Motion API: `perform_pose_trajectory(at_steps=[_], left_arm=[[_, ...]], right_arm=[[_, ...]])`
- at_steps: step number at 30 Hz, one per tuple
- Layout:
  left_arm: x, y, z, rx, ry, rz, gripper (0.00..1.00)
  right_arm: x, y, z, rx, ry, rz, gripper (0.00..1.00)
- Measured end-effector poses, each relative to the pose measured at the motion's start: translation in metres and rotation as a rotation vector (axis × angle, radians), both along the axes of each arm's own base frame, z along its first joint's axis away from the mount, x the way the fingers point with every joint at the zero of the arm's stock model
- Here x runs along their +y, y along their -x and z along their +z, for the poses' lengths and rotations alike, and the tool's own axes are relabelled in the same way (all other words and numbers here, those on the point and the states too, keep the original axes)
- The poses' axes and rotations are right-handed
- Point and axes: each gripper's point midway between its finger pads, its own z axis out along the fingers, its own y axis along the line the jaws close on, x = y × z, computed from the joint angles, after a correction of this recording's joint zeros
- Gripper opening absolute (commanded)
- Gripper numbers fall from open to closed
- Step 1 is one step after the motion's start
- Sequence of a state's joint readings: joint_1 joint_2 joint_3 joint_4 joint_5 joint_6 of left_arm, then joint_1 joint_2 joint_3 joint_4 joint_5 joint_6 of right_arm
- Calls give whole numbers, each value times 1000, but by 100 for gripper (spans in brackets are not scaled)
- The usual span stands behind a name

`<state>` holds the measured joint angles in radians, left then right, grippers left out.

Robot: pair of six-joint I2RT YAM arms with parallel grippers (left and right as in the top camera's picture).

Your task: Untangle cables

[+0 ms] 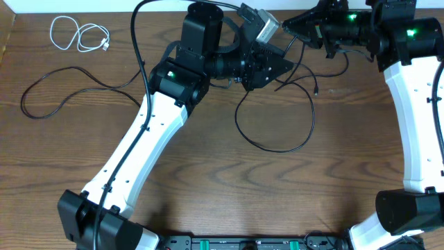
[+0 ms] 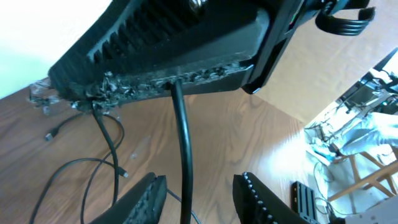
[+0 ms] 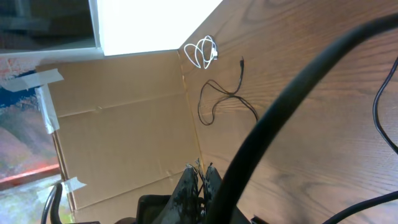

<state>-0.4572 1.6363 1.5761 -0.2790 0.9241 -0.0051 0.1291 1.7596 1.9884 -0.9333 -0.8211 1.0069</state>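
Right gripper (image 3: 199, 173) is clenched, fingers pressed flat together, at the far middle of the table (image 1: 208, 184) and pointing toward the left arm. From the left wrist view, a black cable (image 2: 182, 137) leaves the seam of those closed fingers and drops straight down, so the right claw is grasping it. A thinner black strand (image 2: 111, 140) hangs from one end of the same clamp; cannot tell whether it is pinched or only draped there. Left gripper (image 2: 200, 186) sits just beside the right one with its jaws apart. The black cable passes between them, nearer one finger (image 2: 149, 199) than the other and not squeezed, so this claw is released. In the overhead view the two grippers meet tip to tip, close together; contact between them cannot be judged. Below them a large black loop (image 1: 281, 151) lies slack on the wood, its upper ends rising toward the grippers. A small plug end (image 1: 317, 90) lies just to the right of the loop's upper part. White cable (image 1: 78, 35) is coiled by itself in the far left corner, well apart from the black ones. Another black cable (image 3: 240, 78) lies spread on the left part of the table, near the white coil. One end runs toward the left arm and is hidden beneath it.
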Motion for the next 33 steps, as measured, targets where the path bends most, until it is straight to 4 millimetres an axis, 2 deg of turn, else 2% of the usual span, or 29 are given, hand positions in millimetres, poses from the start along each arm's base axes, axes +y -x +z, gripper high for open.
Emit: perform_pose_trajectory(at_steps=[9, 12, 17, 24, 26, 27, 30, 33], left_arm=[[-1, 3, 0, 5, 4, -16, 23], [-1, 4, 0, 13, 8, -23, 8], [-1, 8, 1, 17, 12, -42, 7], [-1, 10, -3, 44, 5, -46, 7], [1, 6, -4, 65, -1, -11, 7], [3, 2, -5, 79, -6, 18, 7], [21, -19, -5, 127, -8, 145, 7], [57, -43, 11, 137, 31, 286, 7]], right_arm=[[1, 2, 1, 3, -8, 10, 1], [3, 3, 2, 3, -14, 18, 1], [5, 5, 2, 0, -16, 31, 1], [5, 4, 1, -62, 25, 61, 46], [2, 3, -1, -86, 44, 65, 78], [0, 2, -1, -108, 59, 72, 90], [-14, 1, -7, -146, 106, 85, 95], [-41, 1, -16, -141, 153, 67, 99]])
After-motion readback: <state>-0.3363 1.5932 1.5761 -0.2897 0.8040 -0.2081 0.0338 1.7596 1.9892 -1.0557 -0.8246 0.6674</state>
